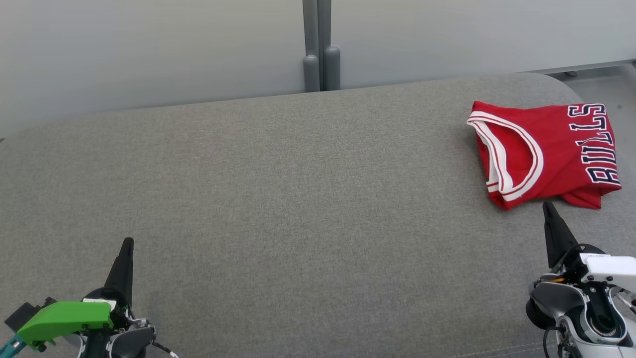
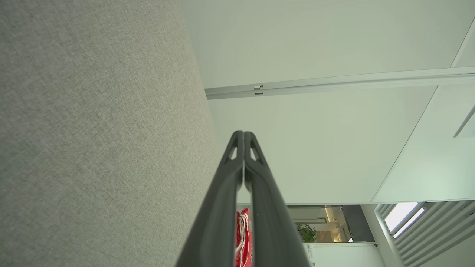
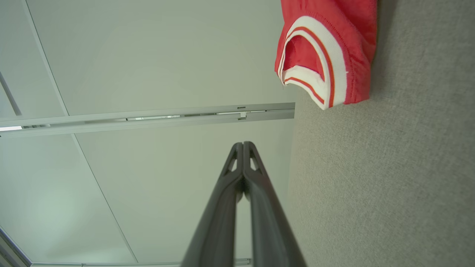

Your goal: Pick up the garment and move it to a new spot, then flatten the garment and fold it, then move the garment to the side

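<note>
The garment (image 1: 546, 151) is a red jersey with white trim and dark lettering, lying folded on the grey fabric surface (image 1: 278, 199) at the far right. Its trimmed edge (image 3: 326, 55) shows at the top of the right wrist view, and a sliver of the garment (image 2: 243, 239) peeks between the fingers in the left wrist view. My right gripper (image 1: 546, 205) is shut and empty, its tip just short of the garment's near edge. My left gripper (image 1: 128, 241) is shut and empty at the lower left, far from the garment. In the wrist views the left gripper (image 2: 243, 132) and the right gripper (image 3: 243, 144) have their fingertips pressed together.
A pale wall with a grey vertical post (image 1: 318, 47) runs behind the surface. The surface's rounded far right corner (image 1: 556, 82) lies just past the garment, with floor beyond it.
</note>
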Controlling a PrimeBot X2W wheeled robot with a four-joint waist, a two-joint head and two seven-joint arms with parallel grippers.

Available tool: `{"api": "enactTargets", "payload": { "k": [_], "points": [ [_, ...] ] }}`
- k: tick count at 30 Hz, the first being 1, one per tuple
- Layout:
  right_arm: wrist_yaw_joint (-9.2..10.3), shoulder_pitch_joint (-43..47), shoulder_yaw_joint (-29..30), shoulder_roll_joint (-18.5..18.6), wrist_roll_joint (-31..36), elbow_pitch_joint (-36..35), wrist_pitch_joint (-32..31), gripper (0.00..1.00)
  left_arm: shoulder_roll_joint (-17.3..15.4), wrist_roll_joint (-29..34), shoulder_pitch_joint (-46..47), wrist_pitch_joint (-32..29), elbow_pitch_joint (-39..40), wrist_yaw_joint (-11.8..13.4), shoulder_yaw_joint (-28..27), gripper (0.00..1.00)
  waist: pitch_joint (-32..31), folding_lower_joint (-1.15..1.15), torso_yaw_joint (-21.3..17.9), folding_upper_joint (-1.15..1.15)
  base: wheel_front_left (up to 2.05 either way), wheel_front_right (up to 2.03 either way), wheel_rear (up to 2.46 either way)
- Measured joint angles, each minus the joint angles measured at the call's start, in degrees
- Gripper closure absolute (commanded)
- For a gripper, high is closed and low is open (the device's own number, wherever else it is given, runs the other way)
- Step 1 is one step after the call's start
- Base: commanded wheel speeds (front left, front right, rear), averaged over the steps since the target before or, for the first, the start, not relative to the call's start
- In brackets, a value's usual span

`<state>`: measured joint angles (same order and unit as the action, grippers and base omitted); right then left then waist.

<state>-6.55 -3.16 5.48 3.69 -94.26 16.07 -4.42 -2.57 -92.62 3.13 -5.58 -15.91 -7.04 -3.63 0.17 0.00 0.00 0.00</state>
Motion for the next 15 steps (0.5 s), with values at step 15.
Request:
{"api": "enactTargets", "payload": {
  "k": [15],
  "points": [
    [-0.01, 0.0, 0.0, 0.0, 0.0, 0.0, 0.0, 1.00, 0.0, 0.0, 0.0, 0.0, 0.0, 0.0, 0.0, 1.00, 0.0, 0.00, 0.0, 0.00, 0.00, 0.00, 0.00]
  ]
}}
